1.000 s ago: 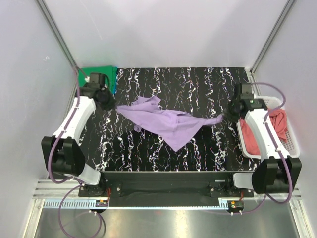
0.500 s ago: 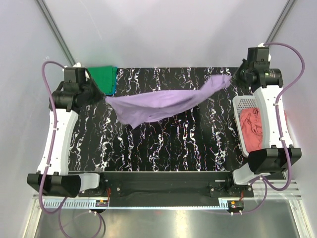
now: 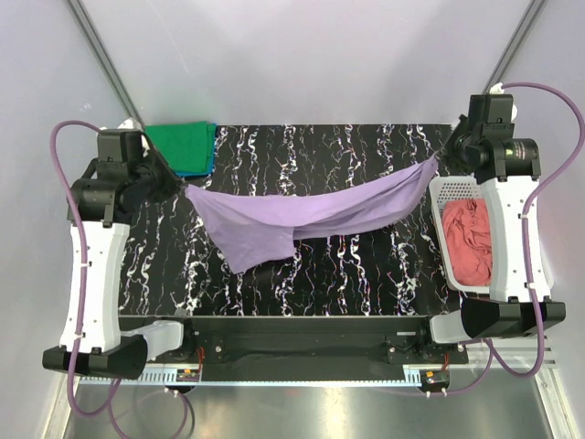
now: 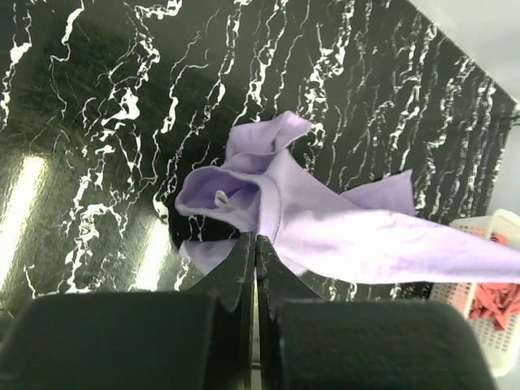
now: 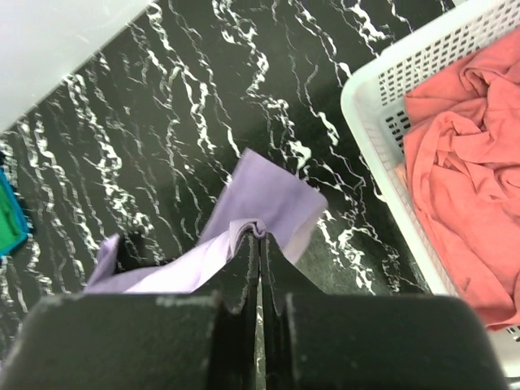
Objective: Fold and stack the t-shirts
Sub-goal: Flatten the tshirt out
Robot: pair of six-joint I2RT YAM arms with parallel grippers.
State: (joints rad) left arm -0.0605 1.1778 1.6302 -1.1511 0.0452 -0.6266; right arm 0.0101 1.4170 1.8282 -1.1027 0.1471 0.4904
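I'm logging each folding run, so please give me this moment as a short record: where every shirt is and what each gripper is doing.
purple t-shirt: stretched between both grippers over the table, middle sagging, unfolded
left gripper: shut on the shirt's left end
right gripper: shut on the shirt's right end
green t-shirt: folded, far left corner of the table
blue t-shirt: under the green one, only an edge showing
salmon t-shirt: crumpled inside the white basket, right side

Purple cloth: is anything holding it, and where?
Both: the left gripper pinches the light purple t-shirt at its left end, the right gripper at its right end.
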